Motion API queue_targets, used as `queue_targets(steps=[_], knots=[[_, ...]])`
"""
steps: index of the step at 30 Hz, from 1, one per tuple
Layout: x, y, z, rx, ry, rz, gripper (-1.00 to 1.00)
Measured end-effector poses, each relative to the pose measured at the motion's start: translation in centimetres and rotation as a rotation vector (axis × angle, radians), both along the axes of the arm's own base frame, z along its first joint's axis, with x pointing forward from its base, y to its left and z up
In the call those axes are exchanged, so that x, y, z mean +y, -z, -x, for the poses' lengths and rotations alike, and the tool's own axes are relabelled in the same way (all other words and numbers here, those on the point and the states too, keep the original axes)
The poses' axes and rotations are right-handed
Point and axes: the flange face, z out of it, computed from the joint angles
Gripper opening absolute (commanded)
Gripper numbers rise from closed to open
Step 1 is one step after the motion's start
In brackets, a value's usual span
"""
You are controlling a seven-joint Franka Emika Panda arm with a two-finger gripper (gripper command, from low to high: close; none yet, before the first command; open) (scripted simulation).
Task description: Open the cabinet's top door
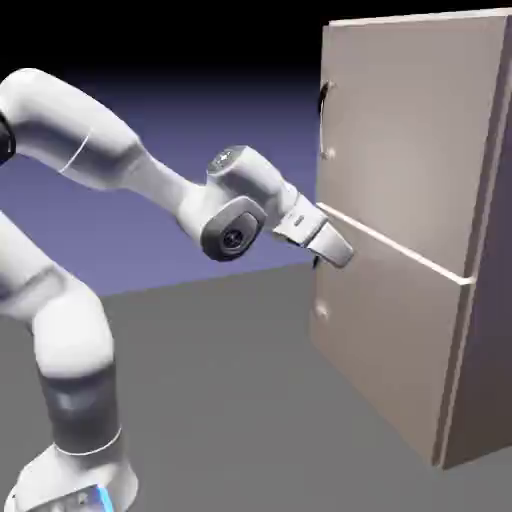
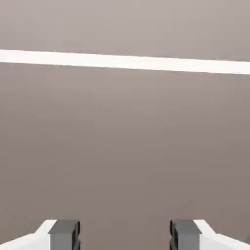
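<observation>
Exterior view: cabinet (image 1: 395, 330) at the right, top door (image 1: 410, 140) closed above the pale seam (image 1: 395, 242). Its handle (image 1: 323, 120) sits at the door's left edge, so the hinge is probably on the opposite side. Gripper (image 1: 341, 257) tilts down by the lower door (image 1: 385, 320), below that handle; looks too low for a pull, likely needs raising.

Hand view: fingers spread wide, nothing between them, presumably to straddle the handle. Seam crosses the upper part; no handle in sight here.
</observation>
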Motion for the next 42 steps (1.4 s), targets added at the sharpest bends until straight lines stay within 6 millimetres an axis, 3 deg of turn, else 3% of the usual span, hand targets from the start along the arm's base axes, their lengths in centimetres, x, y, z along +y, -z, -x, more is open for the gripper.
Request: queue_targets(steps=[6, 11, 17, 22, 27, 32, 37, 42], knots=[[-0.9, -8.1, 2.2, -0.172, 0.113, -0.067, 0.0], [0.1, -13.8, 4.7, -0.313, 0.172, -0.107, 0.0], [3.5, -18.8, 7.6, -0.468, 0.201, -0.13, 0.0], [7.8, -21.0, 9.0, -0.577, 0.193, -0.127, 0.0], [13.0, -21.3, 8.9, -0.66, 0.162, -0.104, 0.0], [18.1, -19.5, 6.9, -0.709, 0.116, -0.067, 0.0], [22.4, -15.6, 3.0, -0.721, 0.064, -0.021, 0.0], [24.8, -9.7, -2.5, -0.697, 0.017, 0.024, 0.0]])
